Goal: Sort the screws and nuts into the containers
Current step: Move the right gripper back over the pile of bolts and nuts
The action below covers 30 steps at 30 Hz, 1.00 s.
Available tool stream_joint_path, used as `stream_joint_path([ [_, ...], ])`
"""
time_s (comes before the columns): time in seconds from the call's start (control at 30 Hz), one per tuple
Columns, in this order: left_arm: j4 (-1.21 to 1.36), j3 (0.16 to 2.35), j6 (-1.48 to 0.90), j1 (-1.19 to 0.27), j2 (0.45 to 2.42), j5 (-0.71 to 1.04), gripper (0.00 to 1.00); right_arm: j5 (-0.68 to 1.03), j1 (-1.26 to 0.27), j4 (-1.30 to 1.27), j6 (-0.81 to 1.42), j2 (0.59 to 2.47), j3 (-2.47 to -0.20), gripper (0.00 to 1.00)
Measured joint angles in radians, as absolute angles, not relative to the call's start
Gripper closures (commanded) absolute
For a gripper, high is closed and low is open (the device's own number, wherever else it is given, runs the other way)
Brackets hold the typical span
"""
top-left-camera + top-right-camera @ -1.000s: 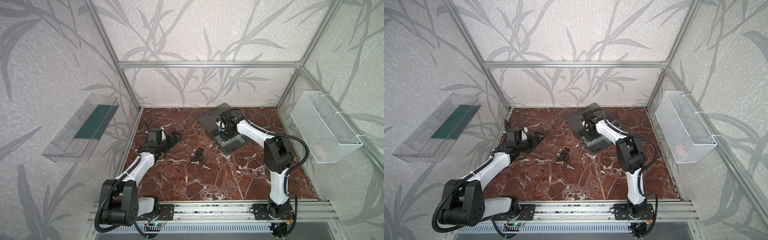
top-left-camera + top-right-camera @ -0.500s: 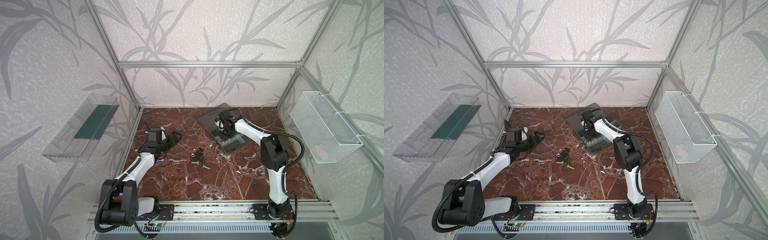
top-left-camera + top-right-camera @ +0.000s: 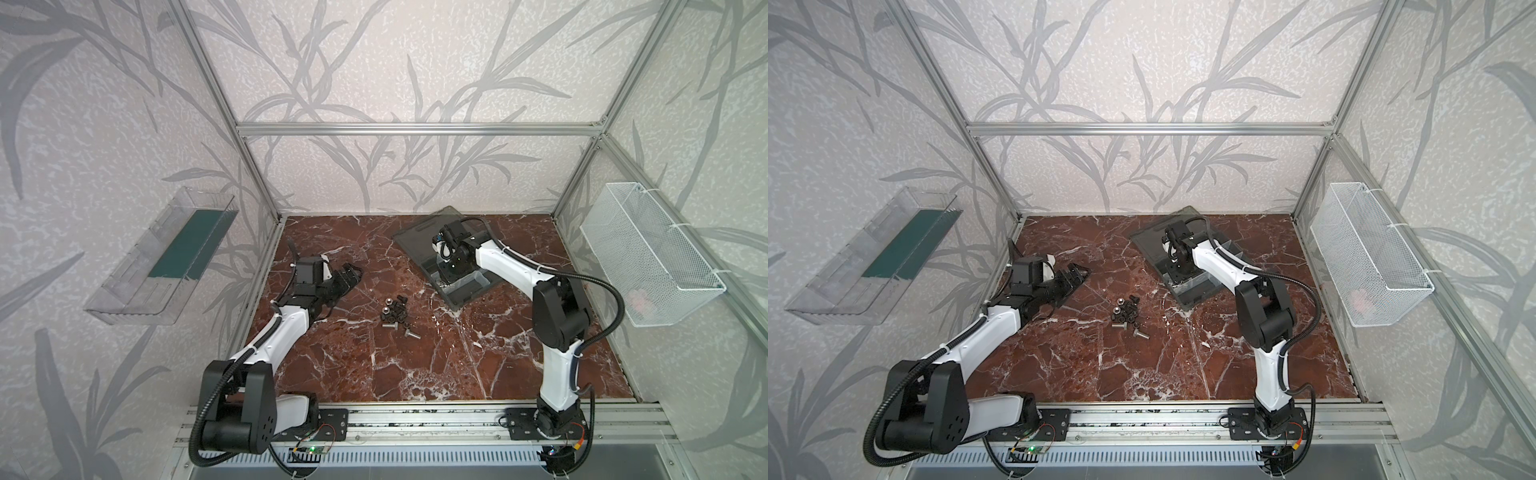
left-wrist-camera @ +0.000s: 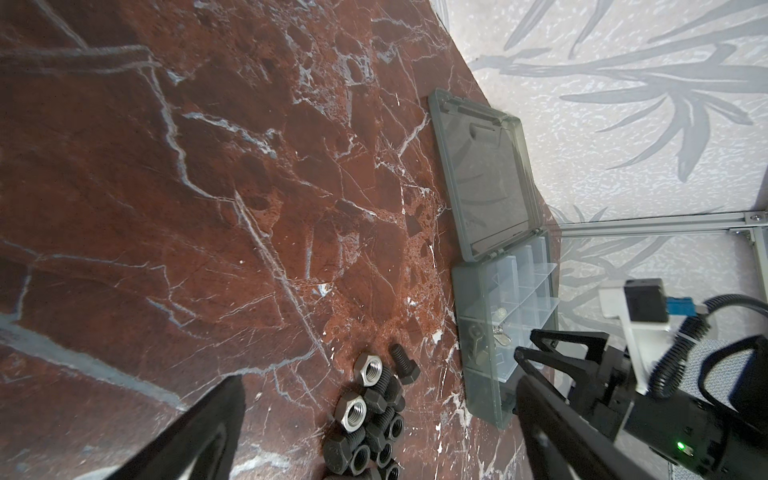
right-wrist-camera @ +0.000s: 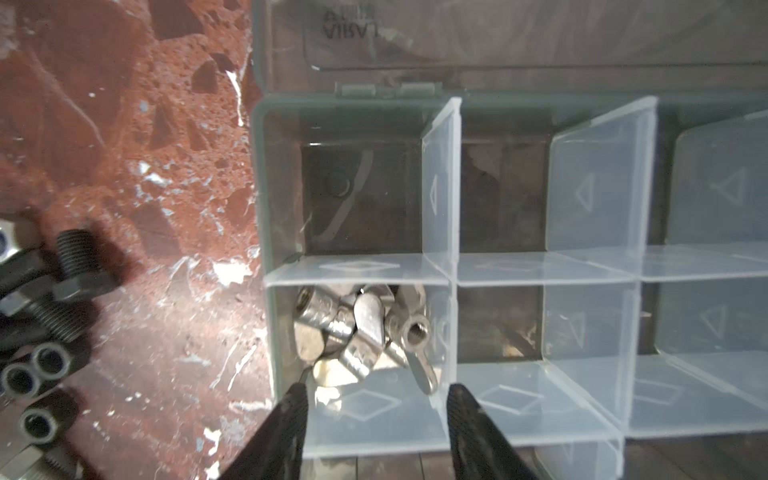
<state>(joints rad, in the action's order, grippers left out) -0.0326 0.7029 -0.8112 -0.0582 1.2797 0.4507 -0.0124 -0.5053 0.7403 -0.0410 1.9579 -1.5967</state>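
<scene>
A pile of black screws and nuts (image 3: 395,311) (image 3: 1126,312) lies mid-floor, with two silver nuts (image 4: 358,415) on it and a black screw (image 4: 403,365) at its edge. The smoky-grey containers box (image 3: 467,289) (image 3: 1198,291) stands open behind it. My right gripper (image 5: 376,390) (image 3: 448,275) hangs open over a middle compartment on the box's left side holding several silver nuts (image 5: 365,332), with nothing between its fingers. My left gripper (image 4: 378,380) (image 3: 351,276) is wide open and empty, left of the pile and pointing at it.
The box lid (image 3: 419,237) lies flat behind the compartments. Two silver screws (image 3: 399,329) lie just in front of the pile. A clear tray (image 3: 162,257) hangs on the left wall and a white wire basket (image 3: 648,257) on the right wall.
The right gripper's jaws have parted over the box, and its elbow has shifted slightly right. The left arm and the pile have not moved.
</scene>
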Motion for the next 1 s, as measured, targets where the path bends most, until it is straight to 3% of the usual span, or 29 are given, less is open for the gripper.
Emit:
stream_joint_path([
  [0.43, -0.032, 0.703, -0.811, -0.058, 1.28, 0.451, 0.01, 0.172, -0.617, 0.642, -0.096, 1.68, -1.354, 0.41],
  [1.0, -0.028, 0.703, -0.804, -0.057, 1.284, 0.456, 0.01, 0.229, -0.757, 0.482, -0.006, 1.669, -1.19, 0.38],
])
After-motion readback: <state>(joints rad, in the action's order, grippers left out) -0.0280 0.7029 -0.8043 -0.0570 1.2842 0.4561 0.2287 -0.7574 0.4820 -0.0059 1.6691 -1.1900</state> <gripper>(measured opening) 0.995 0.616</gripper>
